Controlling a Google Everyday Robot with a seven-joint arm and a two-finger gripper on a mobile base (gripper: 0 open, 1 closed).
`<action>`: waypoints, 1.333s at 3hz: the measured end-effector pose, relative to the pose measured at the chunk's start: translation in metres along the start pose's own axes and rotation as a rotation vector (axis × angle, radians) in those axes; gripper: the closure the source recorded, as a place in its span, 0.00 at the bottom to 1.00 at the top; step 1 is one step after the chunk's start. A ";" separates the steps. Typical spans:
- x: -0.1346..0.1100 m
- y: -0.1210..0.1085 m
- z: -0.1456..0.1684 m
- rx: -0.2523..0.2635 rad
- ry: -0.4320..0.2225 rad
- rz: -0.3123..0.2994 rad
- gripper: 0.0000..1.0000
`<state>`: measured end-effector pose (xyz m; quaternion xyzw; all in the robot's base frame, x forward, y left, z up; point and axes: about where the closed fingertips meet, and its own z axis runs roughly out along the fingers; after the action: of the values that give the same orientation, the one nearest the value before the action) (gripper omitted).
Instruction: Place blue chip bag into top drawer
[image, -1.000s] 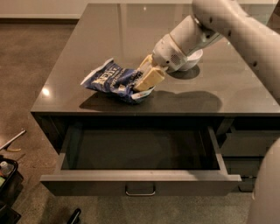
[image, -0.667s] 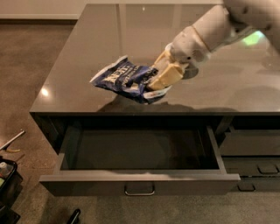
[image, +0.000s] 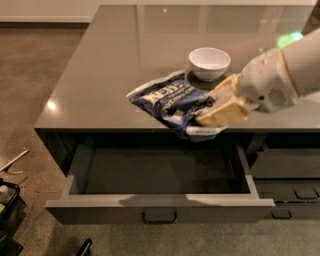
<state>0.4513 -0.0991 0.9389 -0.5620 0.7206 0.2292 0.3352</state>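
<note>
The blue chip bag (image: 172, 102) is dark blue with white lettering and a white edge. My gripper (image: 216, 107), with cream-coloured fingers (image: 222, 114), is shut on the bag's right end and holds it in the air over the counter's front edge. The arm reaches in from the right. The top drawer (image: 160, 207) is pulled open below the bag; its inside is dark and holds nothing. A small metal pull handle (image: 159, 217) sits at the centre of its front.
A white bowl (image: 209, 62) stands on the grey countertop (image: 115, 65) just behind the bag. Narrower grey drawers (image: 287, 190) with dark handles lie to the right. Dark objects sit on the floor at the lower left (image: 7, 210).
The gripper has lifted the bag and carried it forward and right, from over the counter to its front edge above the open drawer. The white bowl has come into view.
</note>
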 end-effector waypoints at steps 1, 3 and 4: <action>0.035 0.019 0.007 0.129 -0.008 0.132 1.00; 0.126 0.012 0.071 0.288 0.027 0.386 1.00; 0.149 -0.001 0.091 0.342 0.038 0.447 1.00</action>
<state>0.4512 -0.1327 0.7677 -0.3286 0.8611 0.1618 0.3526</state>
